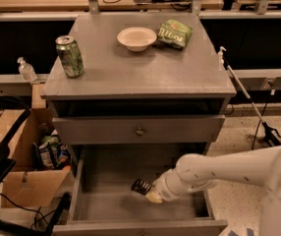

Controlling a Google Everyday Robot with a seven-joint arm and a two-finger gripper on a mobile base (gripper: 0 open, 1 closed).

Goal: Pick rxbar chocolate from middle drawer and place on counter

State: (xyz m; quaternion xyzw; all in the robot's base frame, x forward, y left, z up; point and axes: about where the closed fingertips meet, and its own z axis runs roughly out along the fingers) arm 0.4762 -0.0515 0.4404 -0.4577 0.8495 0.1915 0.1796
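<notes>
The middle drawer [106,200] is pulled open at the bottom of the grey cabinet. My white arm reaches into it from the right. The gripper [148,191] is low over the drawer floor, near its middle. A small black object that looks like the rxbar chocolate [139,185] lies right at the gripper's tip, touching it. I cannot tell whether it is held. The counter [140,73] is the cabinet's flat grey top.
On the counter stand a green soda can [70,56], a white bowl [136,38] and a green snack bag [174,33]. The shut drawer front with a round knob [139,130] sits above the open drawer. A cardboard box [25,181] stands left, a thin pole [243,90] right.
</notes>
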